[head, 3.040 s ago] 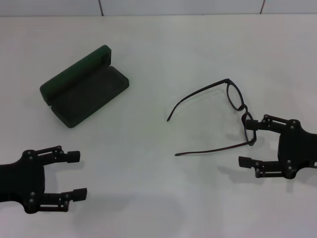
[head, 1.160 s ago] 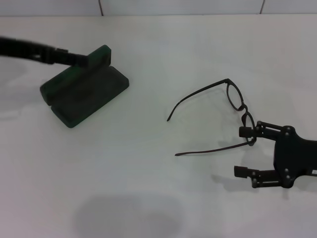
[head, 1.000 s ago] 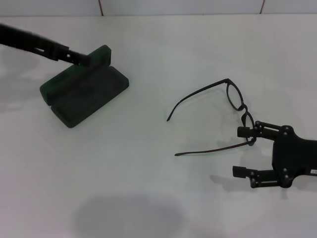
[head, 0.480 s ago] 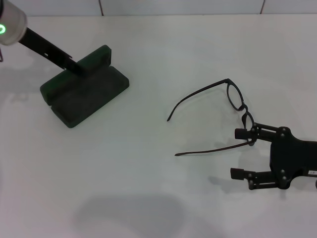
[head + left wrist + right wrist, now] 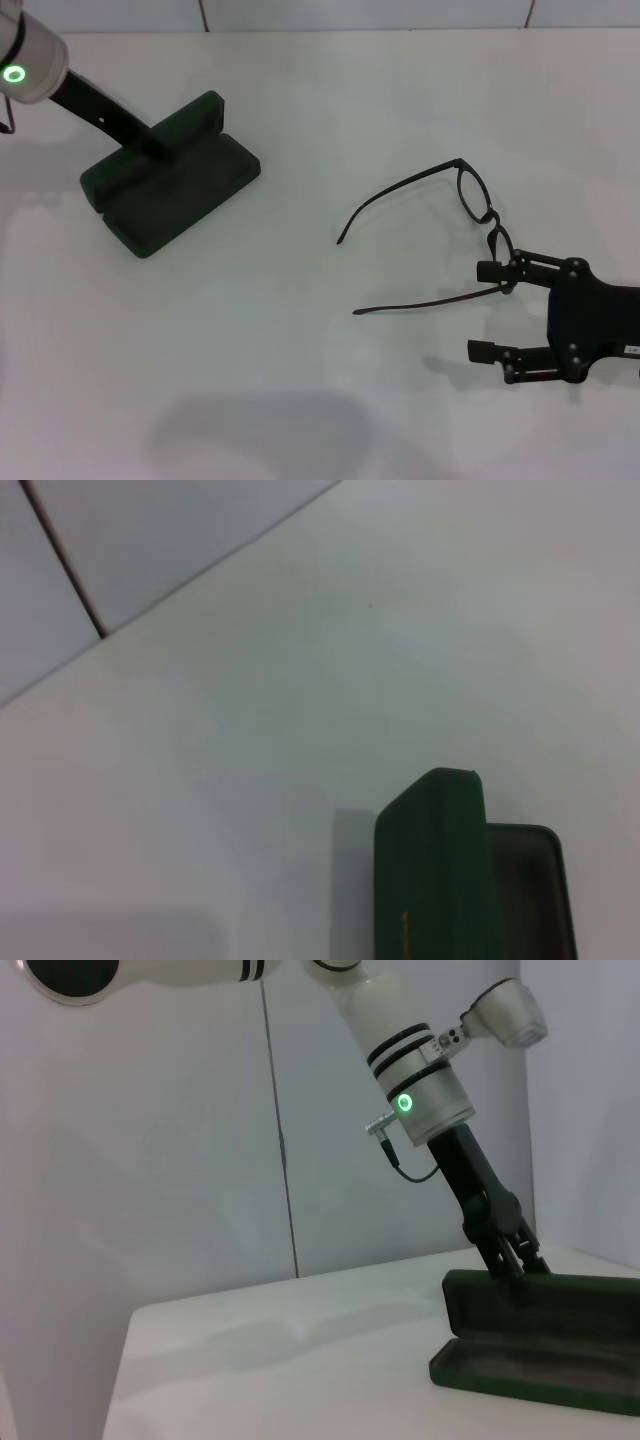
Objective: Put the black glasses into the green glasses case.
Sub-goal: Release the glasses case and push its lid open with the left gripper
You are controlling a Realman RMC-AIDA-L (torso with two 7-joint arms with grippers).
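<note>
dark green glasses case [image 5: 170, 178], black glasses [image 5: 455, 235], white table [image 5: 300, 380].

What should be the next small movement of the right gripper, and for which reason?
While the left gripper works at the case, probably keep the right gripper still above the black glasses. Its jaws stand open, the upper one still well above the frame's corner. The green glasses case lies open, with the left gripper at its raised lid.

Left arm [image 5: 400, 1020]: white housing with black bands, green indicator ring, thin cable, black forearm link. Right hand [image 5: 492, 311]: matte black body, linkage fingers, small visible screws.
</note>
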